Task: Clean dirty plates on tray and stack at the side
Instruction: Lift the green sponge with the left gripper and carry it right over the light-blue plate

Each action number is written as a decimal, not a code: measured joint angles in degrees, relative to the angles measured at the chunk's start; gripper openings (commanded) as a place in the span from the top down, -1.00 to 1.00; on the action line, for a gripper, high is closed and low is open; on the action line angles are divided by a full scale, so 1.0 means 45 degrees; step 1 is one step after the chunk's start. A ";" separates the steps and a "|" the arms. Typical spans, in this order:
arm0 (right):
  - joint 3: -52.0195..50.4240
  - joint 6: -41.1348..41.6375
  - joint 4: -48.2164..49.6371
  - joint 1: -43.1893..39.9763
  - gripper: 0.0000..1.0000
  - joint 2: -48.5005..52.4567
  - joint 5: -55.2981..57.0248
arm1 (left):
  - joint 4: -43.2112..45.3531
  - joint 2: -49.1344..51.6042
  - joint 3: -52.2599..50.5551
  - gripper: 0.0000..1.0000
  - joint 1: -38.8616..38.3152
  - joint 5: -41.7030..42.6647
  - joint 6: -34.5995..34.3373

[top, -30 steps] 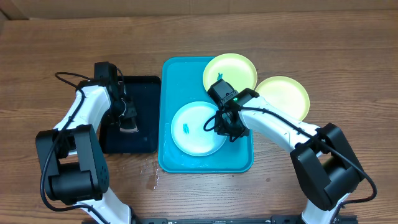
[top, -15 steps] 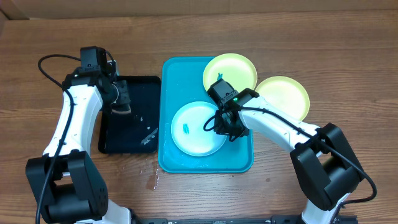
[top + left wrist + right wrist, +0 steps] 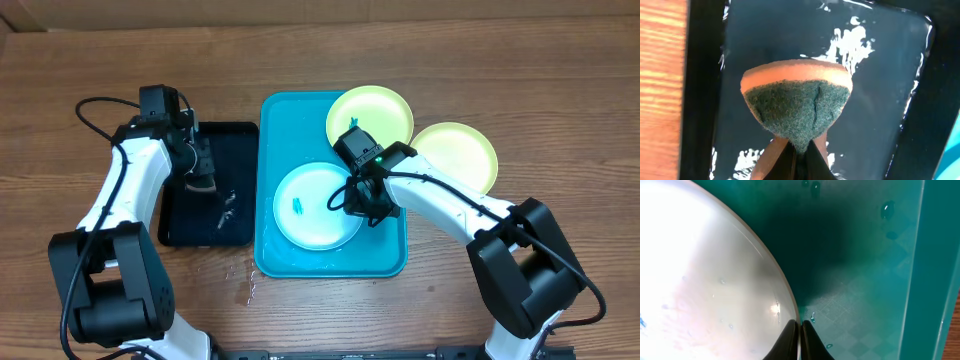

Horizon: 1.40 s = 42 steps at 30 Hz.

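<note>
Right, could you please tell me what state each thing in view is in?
light blue plate: on the tray, blue smudge, rim pinched by the right jaws.
far yellow-green plate: overlapping the tray's far right corner.
right yellow-green plate: on the table beside the tray.
tray: wet with droplets.
sponge: squeezed in the shut left jaws, over the black tray.
black tray: wet.

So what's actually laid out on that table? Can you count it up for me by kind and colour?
Yellow-green plates: 2
Light blue plate: 1
Turquoise tray: 1
Black tray: 1
Sponge: 1
Total: 6
</note>
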 measured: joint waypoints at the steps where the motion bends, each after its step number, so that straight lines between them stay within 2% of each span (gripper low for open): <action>1: 0.0000 0.0000 0.0015 0.0000 0.92 0.0000 -0.0005 | 0.0102 0.0015 -0.0005 0.92 0.0000 0.0170 0.0136; 6: 0.0000 0.0000 0.0277 0.0000 0.92 0.0000 -0.0015 | 0.0253 0.0015 -0.0005 0.92 0.0000 0.1481 0.0874; 9: 0.0000 0.0049 0.0311 0.0000 0.74 0.0000 -0.0015 | 0.0078 0.0015 0.0000 0.92 0.0000 0.1914 0.1093; 15: 0.0000 0.0005 0.0350 0.0000 0.64 0.0000 -0.0015 | -0.0102 0.0015 -0.0005 0.89 -0.0175 0.2093 0.1316; 16: 0.0000 0.0000 0.0350 0.0000 0.60 0.0000 -0.0015 | -0.0102 0.0015 -0.0005 0.86 -0.0262 0.2084 0.1316; 17: 0.0000 0.0039 0.0355 0.0000 0.58 0.0000 -0.0010 | -0.0102 0.0015 -0.0005 0.67 -0.0301 0.2084 0.1321; 18: 0.0000 0.0010 0.0350 0.0000 0.58 0.0000 -0.0010 | -0.0097 0.0015 -0.0010 0.57 -0.0384 0.2084 0.1345; 21: 0.0000 0.0000 0.0355 0.0000 0.56 0.0000 -0.0015 | -0.0005 0.0015 -0.0010 0.48 -0.0505 0.2089 0.1409; 34: 0.0000 0.0000 0.0355 0.0000 0.56 0.0000 -0.0010 | -0.0053 0.0073 -0.0112 0.48 -0.0588 0.1948 0.1404; 42: 0.0000 0.0000 0.0359 0.0000 0.56 0.0000 -0.0015 | 0.0408 0.1049 -0.0131 0.53 -0.1175 0.1491 0.1404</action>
